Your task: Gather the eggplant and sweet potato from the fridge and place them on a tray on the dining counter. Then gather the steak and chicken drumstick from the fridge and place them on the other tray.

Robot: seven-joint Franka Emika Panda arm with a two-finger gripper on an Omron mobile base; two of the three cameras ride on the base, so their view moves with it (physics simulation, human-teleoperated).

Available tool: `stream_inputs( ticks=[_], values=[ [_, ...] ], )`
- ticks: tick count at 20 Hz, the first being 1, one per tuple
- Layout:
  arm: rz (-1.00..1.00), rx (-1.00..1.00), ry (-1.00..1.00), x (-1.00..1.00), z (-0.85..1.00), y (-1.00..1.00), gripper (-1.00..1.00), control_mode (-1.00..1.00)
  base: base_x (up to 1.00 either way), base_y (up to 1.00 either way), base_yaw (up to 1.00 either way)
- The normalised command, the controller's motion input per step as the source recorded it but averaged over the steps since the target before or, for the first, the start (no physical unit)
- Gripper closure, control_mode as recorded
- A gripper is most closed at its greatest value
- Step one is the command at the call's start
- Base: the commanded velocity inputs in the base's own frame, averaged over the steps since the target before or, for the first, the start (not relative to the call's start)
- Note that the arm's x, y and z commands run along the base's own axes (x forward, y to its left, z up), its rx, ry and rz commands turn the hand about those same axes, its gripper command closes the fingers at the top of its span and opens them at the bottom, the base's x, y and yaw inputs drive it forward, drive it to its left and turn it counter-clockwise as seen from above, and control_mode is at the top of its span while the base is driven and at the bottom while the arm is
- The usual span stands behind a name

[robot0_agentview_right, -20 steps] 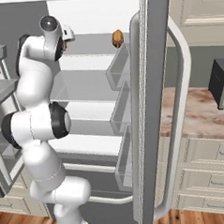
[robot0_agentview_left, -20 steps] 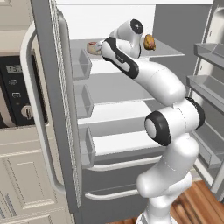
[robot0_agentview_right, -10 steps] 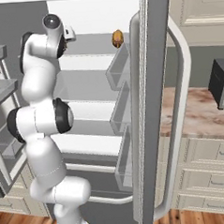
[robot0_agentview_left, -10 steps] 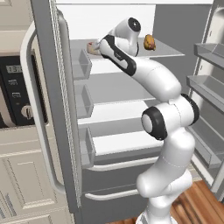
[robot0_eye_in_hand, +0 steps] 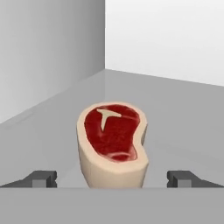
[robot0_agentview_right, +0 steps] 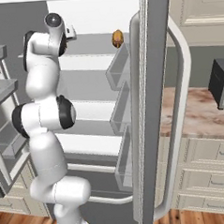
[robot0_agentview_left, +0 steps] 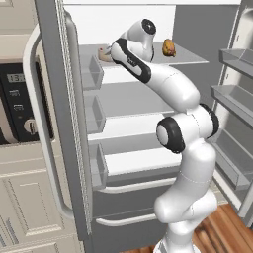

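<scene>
The fridge (robot0_agentview_left: 54, 99) stands open, and my arm reaches onto its top shelf (robot0_agentview_left: 188, 60). The steak (robot0_eye_in_hand: 113, 142), red on top with pale cream sides, lies on that shelf just ahead of my gripper (robot0_eye_in_hand: 111, 179). The gripper is open, its two fingertips (robot0_eye_in_hand: 41, 178) wide on either side of the steak and touching nothing. From the left base the steak (robot0_agentview_left: 103, 55) peeks out behind my wrist. The chicken drumstick (robot0_agentview_left: 169, 47), a tan-brown lump, lies further right on the same shelf (robot0_agentview_right: 117, 38). The eggplant, sweet potato, trays and dining counter are out of view.
The fridge's grey side wall (robot0_eye_in_hand: 43, 52) is close on the steak's left. Door bins (robot0_agentview_left: 94, 74) line the left door and shelves (robot0_agentview_left: 237, 94) the right door. A marbled worktop (robot0_agentview_right: 194, 113) with a dark appliance (robot0_agentview_right: 222, 83) lies beyond the door (robot0_agentview_right: 153, 106).
My wrist has shifted slightly up and further in over the top shelf towards the steak. The jaws have stayed open, and the steak and drumstick have not moved.
</scene>
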Motion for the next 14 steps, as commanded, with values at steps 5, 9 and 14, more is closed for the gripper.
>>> stream_inputs(
  ticks=[5, 9, 14],
  values=[
    [0.00, 0.00, 0.01, 0.15, 0.00, 0.17, -1.00, -1.00, 0.00, 0.00, 0.00],
    [0.00, 0.00, 0.01, 0.19, 0.00, 0.18, -1.00, -1.00, 0.00, 0.00, 0.00],
    [0.00, 0.00, 0.04, 0.22, -0.04, 0.04, -1.00, -1.00, 0.00, 0.00, 0.00]
  ],
)
